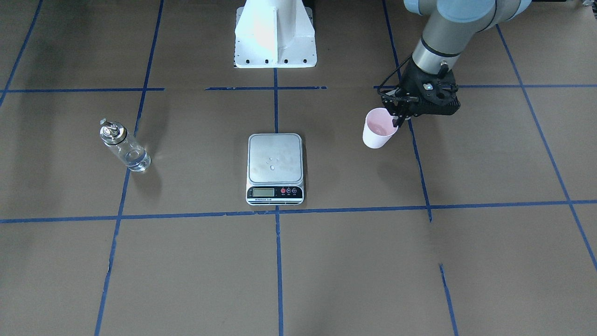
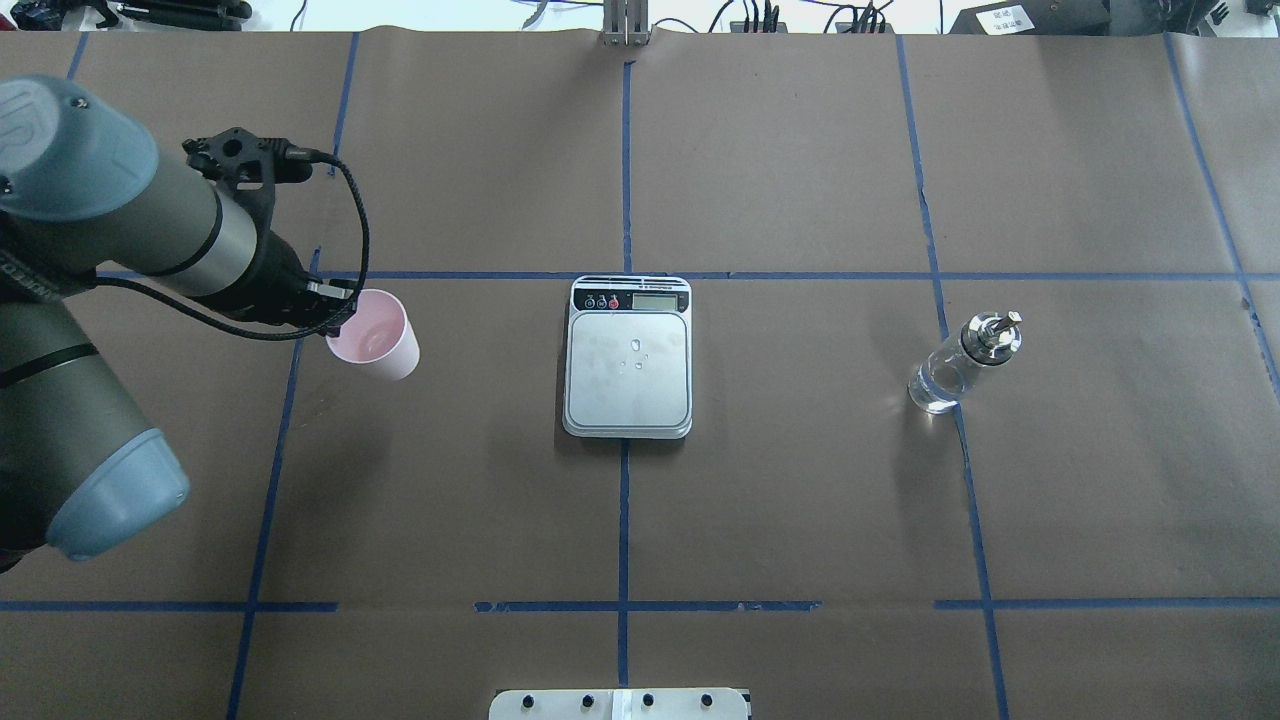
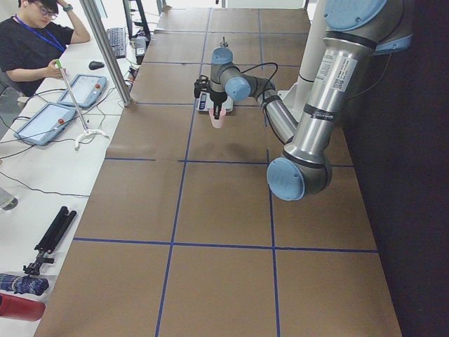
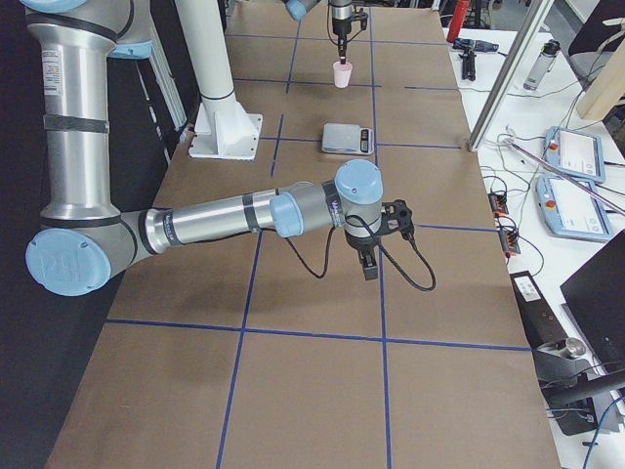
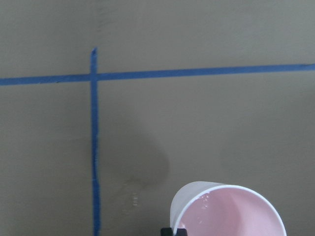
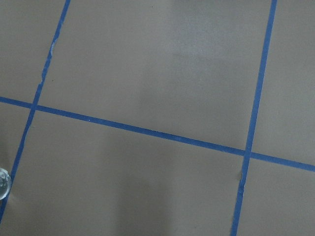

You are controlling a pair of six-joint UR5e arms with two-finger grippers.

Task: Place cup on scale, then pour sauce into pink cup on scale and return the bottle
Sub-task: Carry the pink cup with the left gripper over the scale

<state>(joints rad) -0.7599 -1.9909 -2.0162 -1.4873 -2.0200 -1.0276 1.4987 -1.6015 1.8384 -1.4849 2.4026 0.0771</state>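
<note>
The robot's left arm (image 2: 150, 225) is reaching forward over the brown paper-covered table (image 1: 354, 270), its wrist bending so that the left gripper (image 1: 400, 119) is pointing down. The gripper's black fingers are pinching the rim of the small pale pink paper cup (image 1: 376, 134), one inside the wall and one outside. The cup's base is clear of the paper. The cup is held in the air well to one side of the flat digital kitchen scale (image 1: 275, 161), whose silver steel plate is showing a few droplets. Well away on the scale's other side, the small clear glass bottle (image 1: 125, 148) with its metal spout is standing upright on a blue tape line (image 1: 122, 196), holding clear sauce (image 1: 136, 159). The right arm (image 4: 215, 220) is stretching low and level over the table with the right gripper (image 4: 371, 264) hanging down. Whether its fingers are apart or together cannot be told.
</note>
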